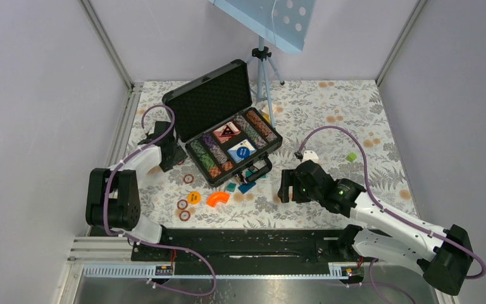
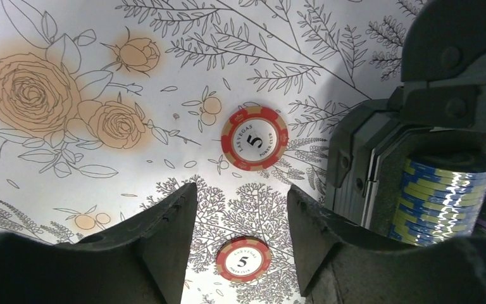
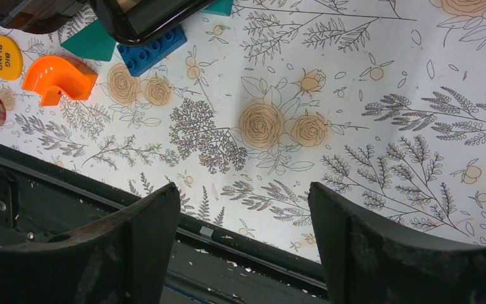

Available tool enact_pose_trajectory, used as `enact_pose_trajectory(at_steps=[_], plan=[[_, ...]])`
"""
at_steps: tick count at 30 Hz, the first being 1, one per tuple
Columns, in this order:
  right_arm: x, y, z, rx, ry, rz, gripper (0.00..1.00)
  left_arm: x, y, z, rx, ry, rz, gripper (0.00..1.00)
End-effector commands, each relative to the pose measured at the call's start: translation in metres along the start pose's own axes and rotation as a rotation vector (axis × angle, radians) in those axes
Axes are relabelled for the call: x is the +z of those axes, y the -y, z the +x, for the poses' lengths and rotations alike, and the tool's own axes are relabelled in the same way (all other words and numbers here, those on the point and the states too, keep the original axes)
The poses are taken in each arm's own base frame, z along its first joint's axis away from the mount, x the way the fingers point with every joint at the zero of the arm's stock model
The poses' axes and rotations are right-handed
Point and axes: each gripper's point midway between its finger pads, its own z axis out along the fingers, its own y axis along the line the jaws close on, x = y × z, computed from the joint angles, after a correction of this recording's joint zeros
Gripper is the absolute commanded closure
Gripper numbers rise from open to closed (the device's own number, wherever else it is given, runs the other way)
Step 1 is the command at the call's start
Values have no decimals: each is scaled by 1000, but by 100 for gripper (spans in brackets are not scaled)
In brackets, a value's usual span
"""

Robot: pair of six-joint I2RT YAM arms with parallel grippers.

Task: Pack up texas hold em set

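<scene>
1. At mid-table, a little left and far: black briefcase (image 1: 210, 95), open, with the lid leaning back toward the far left.
2. Inside its foam tray: rows of striped poker chips (image 1: 204, 158), with a red card deck (image 1: 226, 131) and a blue card deck (image 1: 242, 151) between the rows.
3. Just left of the case: left gripper (image 2: 242, 190), pointing down at the floral cloth (image 2: 50, 158), jaws partly apart and gripping nothing.
4. Beyond its fingertips: a red chip (image 2: 254, 139) marked 5, flat on the cloth. Under the gap between the fingers: a second red chip (image 2: 243, 258), also flat, apparently touched by neither finger.
5. Nearer, off the case's near-left corner: a pair of red chips (image 1: 182, 204) and a yellow Big Blind button (image 3: 5, 56), all loose on the table.
6. Just right of the button: orange curved piece (image 3: 57, 77). Farther, by the case handle (image 1: 257, 170): teal block (image 3: 88, 43) and blue block (image 3: 152, 49), the blue one partly under the handle.
7. Right of the handle, on the near side: right gripper (image 3: 243, 190), jaws wide apart and empty, over bare cloth beside the black rail (image 3: 69, 209) at the near edge.
</scene>
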Motion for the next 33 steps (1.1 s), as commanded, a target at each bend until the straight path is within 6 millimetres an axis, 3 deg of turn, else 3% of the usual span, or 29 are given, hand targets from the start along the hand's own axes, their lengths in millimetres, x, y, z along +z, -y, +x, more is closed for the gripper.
enact_pose_trajectory(at_steps=[1,5,9,15,21,26,31,33], plan=[[0,0,-2,2,11,5,19,-16,22,-21,-47,63,107,45],[-1,-4,-5,-21,8,-6,20,-48,19,-23,-55,118,163,43],[-5,-15,-18,-35,20,-28,20,-94,18,-29,2,190,246,39],[-6,-73,-49,-142,13,-89,17,-161,9,-25,71,287,363,37],[13,-157,-59,-271,-34,-172,17,-206,-26,-26,77,436,324,34],[36,-240,-42,-376,-120,-275,17,-220,-52,-34,79,545,243,27],[64,-300,-14,-466,-209,-325,17,-213,-55,-35,79,543,218,25],[76,-316,-6,-478,-225,-345,17,-211,-62,-39,64,557,176,25]])
